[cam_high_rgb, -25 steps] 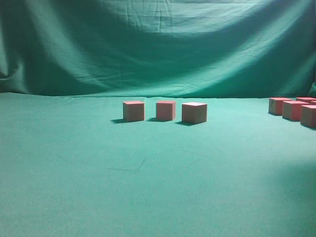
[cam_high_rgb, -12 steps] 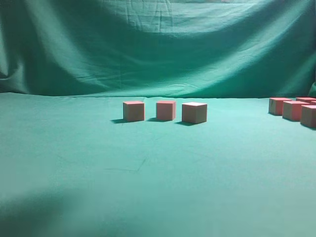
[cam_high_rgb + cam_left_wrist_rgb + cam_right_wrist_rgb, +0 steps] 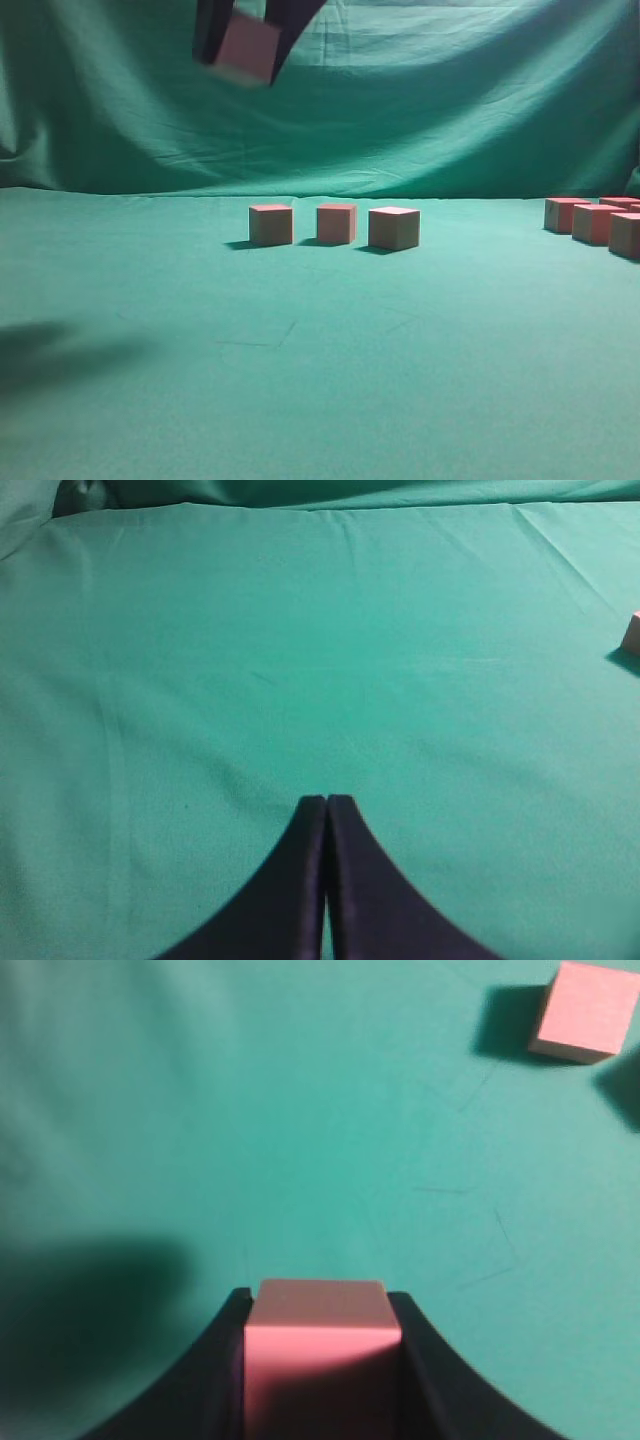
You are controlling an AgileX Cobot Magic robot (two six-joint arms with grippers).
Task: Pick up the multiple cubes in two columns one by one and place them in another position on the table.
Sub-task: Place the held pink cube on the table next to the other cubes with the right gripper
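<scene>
Cubes sit in two groups on the green table point(image 3: 300, 380): three in a row near the middle, namely a left cube point(image 3: 271, 225), a middle cube point(image 3: 336, 223) and a right cube point(image 3: 394, 228), each slightly apart from its neighbour, and a cluster of cubes point(image 3: 596, 222) at the far right edge, partly cut off so their count is unclear. High above the table's left half, the right end effector point(image 3: 246, 48) pinches a held cube point(image 3: 247, 47) between its dark fingers point(image 3: 215, 1380), one on each side; the exterior view is blurred there. The left end effector point(image 3: 326, 810) hovers over bare cloth, its fingertips pressed together, with what looks like a cube corner point(image 3: 632, 633) at the frame's right edge.
</scene>
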